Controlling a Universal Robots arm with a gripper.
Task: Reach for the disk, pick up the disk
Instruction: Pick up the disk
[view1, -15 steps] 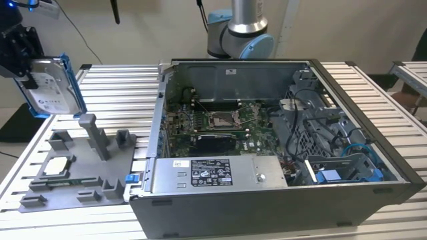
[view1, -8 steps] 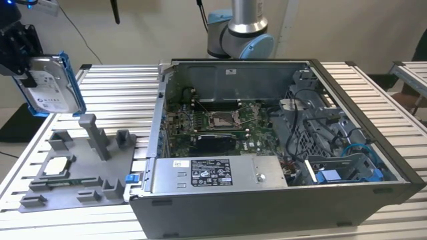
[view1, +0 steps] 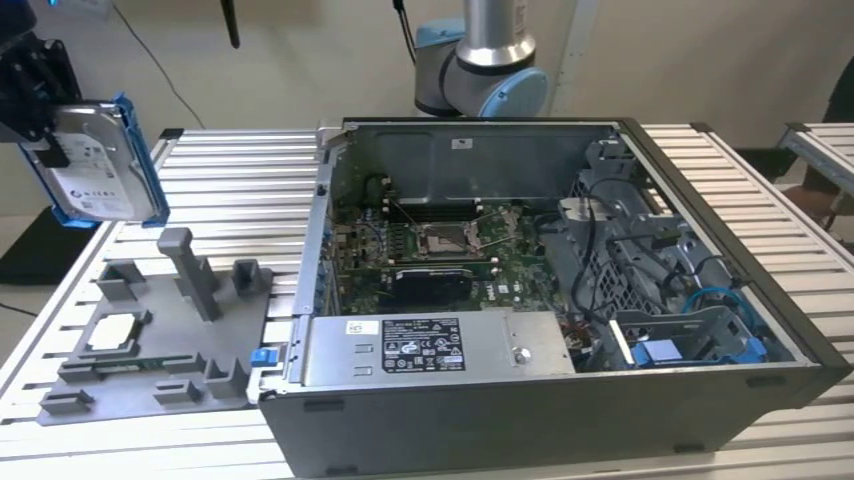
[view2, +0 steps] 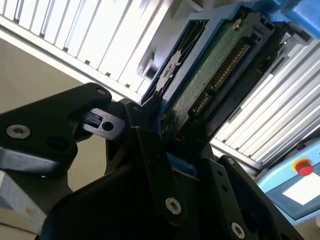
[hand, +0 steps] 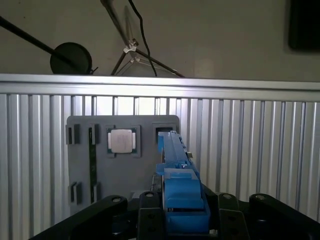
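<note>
The disk (view1: 94, 170), a silver-grey drive with a white label and a blue bracket along its edges, hangs on edge in the air at the exterior view's far left, above the grey fixture tray (view1: 147, 345). My black gripper (view1: 47, 140) is shut on it from above. In the second wrist view the disk's green circuit-board side (view2: 210, 75) sits clamped between the black fingers (view2: 150, 150). In the first wrist view the disk's blue bracket edge (hand: 175, 150) runs out from between the jaws, with the tray (hand: 80, 165) beneath it.
A small square silver chip (hand: 122, 141) lies in the tray. An open computer case (view1: 561, 300) stands on the slatted aluminium table (view1: 240, 170), with a long grey labelled box (view1: 427, 345) along its front. The arm's base (view1: 481, 70) is behind the case.
</note>
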